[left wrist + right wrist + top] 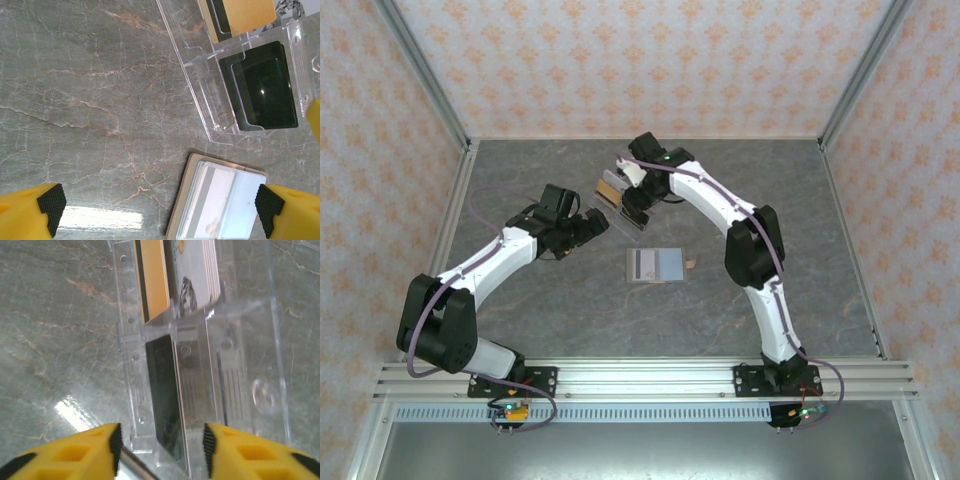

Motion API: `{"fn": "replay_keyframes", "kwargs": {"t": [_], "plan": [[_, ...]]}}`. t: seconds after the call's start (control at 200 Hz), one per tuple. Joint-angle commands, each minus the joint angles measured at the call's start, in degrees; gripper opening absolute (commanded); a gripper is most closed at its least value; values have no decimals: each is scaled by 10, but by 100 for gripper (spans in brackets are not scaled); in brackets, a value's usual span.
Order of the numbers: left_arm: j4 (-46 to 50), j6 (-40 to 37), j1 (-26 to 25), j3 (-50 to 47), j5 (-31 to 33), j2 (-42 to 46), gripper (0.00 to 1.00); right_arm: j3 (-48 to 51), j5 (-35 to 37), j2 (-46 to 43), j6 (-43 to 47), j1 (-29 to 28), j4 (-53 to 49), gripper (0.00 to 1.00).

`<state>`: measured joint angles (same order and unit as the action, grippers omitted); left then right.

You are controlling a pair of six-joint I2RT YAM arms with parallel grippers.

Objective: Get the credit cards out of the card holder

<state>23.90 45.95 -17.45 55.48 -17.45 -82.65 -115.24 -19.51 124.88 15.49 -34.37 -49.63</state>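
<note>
1. Right tool (161, 445) sits at the bottom of its wrist view with its yellow fingers apart, one on either side of the lower slot of the clear plastic box. No pad visibly presses on anything, so I judge it has just let go and is opening.
2. Between those fingers stands the black card (165, 405), edge-on in the clear plastic. It has likely just been released into the slot, to stay there.
3. Higher in that frame, the upper slot holds an orange card (152, 280) and, beside it, a pack of pale cards (207, 267). The task looks part done at most.
4. Left tool (159, 207) is spread wide at the bottom corners of its wrist view and grips nothing. It hangs over the grey surface (75, 100) just beside the box, probably held off to leave room.
5. Under it, at lower centre, an open card holder with clear sleeves lies flat with a tan edge showing beneath. It is near the box but apart from it.
6. The right wrist view gives card edges and slot walls. The left wrist view gives the black and orange faces flat-on. The overhead view shows both arms meeting at the box mid-frame, with the open card holder lower in the frame, toward the bases.
</note>
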Motion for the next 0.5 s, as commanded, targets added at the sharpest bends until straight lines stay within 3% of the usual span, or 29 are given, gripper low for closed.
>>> {"fn": "replay_keyframes", "kwargs": {"t": [0.0, 0.125, 0.205, 0.305, 0.495], "plan": [[26, -5, 4, 8, 22, 5, 100, 92, -11, -104, -109, -3, 50, 55], [29, -9, 4, 9, 19, 5, 100, 239, -35, -196, -219, -5, 122, 61], [34, -9, 4, 11, 23, 4, 100, 302, -14, -229, -270, -13, 131, 62], [35, -9, 3, 13, 23, -1, 100, 349, 30, -249, -311, -28, 119, 62], [20, -14, 4, 16, -2, -16, 100, 394, 30, -236, -329, -37, 126, 61]]}}
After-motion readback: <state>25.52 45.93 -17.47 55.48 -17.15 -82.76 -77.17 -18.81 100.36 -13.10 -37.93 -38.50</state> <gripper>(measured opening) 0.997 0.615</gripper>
